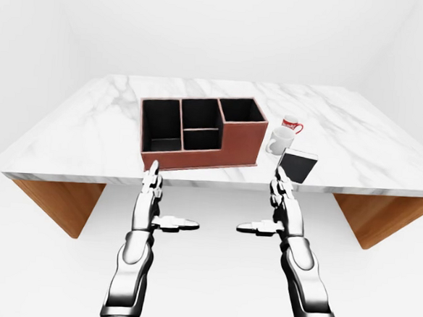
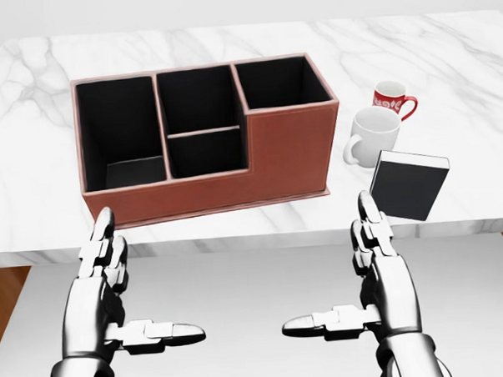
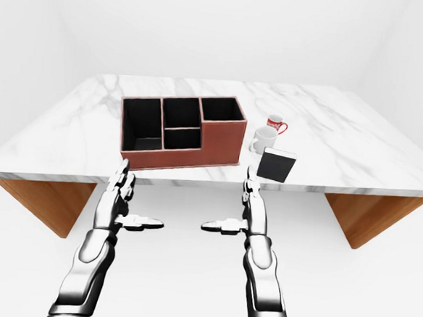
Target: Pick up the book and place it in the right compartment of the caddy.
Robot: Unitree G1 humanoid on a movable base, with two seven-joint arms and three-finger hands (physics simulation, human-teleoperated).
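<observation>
A black book [image 2: 408, 184] with white page edges stands on the marble table [image 2: 446, 55], to the right of the brown caddy [image 2: 291, 149]. The caddy has several black compartments; its right one [image 2: 278, 81] holds nothing. My right hand [image 2: 356, 292] hangs open below the table edge, just left of and beneath the book, fingers up and thumb pointing left. My left hand [image 2: 127, 302] mirrors it, open, below the caddy's left end. Neither hand touches anything.
A white mug [image 2: 370, 136] and a red mug [image 2: 392, 99] stand just above the book in the head view, close to the caddy's right end. Wooden table legs [image 1: 59, 202] show at both sides in the left-eye view.
</observation>
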